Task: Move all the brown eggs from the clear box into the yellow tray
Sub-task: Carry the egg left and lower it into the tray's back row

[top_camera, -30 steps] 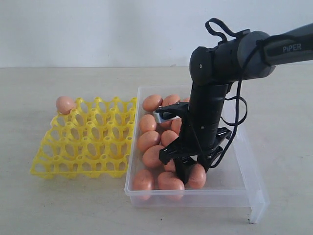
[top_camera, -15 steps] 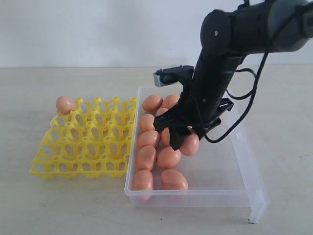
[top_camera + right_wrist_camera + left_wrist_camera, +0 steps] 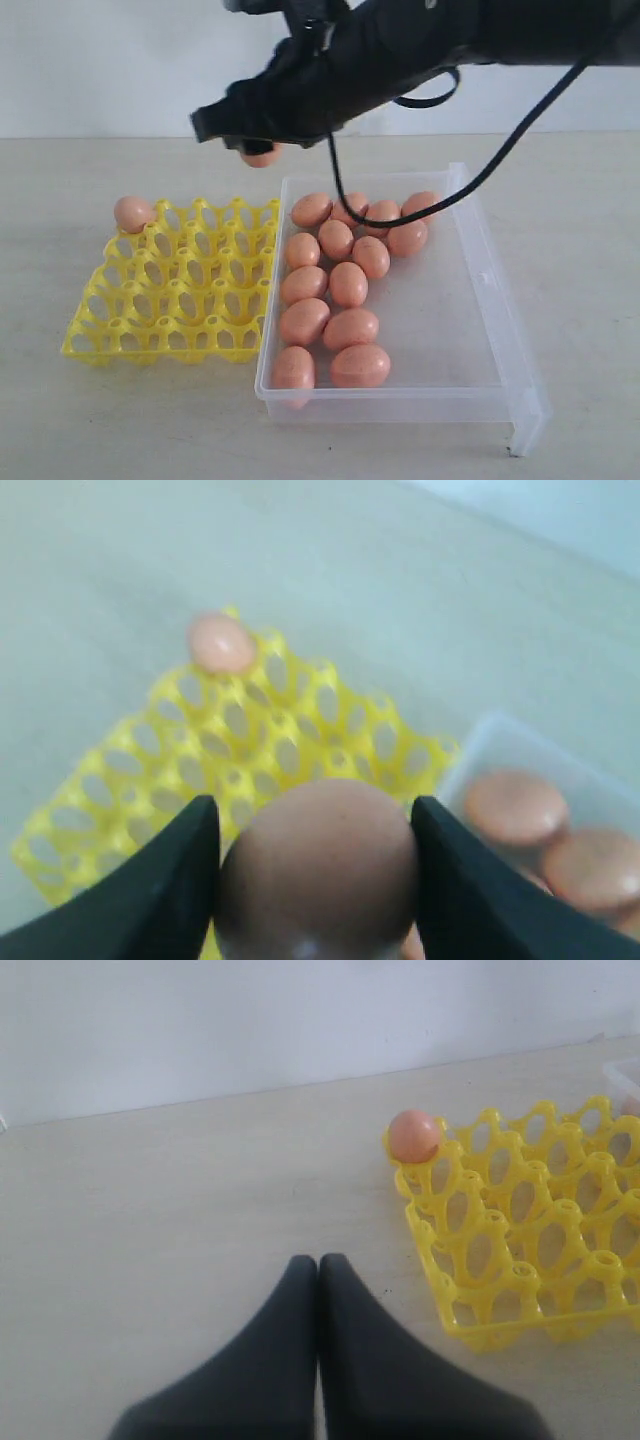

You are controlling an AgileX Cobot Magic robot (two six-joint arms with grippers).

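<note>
Nearest the exterior camera, the clear box [image 3: 500, 395] is seen with its long sides running away from the lens and its flange on the right. Fourteen brown eggs [image 3: 351, 328] are counted loose inside, crowded toward the left wall and the far end.

Just beside that left wall, the yellow tray [image 3: 170, 300] lies flat on the table [image 3: 100, 430]. One tray egg [image 3: 133, 213] is seated in the far left corner cup.

Farther back and higher, the right arm is stretched from the upper right across the middle of the exterior view, sloping down to the left, with a black cable [image 3: 500, 150] looping beneath it. The right gripper [image 3: 257, 148] is raised clear of the table. It is seen past the tray's far right corner and the box's far left corner. Height and depth cannot be told apart there.

The held egg [image 3: 262, 157] is clamped in it. In the exterior view only the egg's underside shows below the black fingers.

The right wrist view gives the grip plainly, with one finger pressed against each flank of the egg. The tray and a corner of the box lie blurred beyond.

The left gripper [image 3: 319, 1265] is recorded in the left wrist view alone. Its fingers are pressed together on nothing, over bare table short of the tray.
</note>
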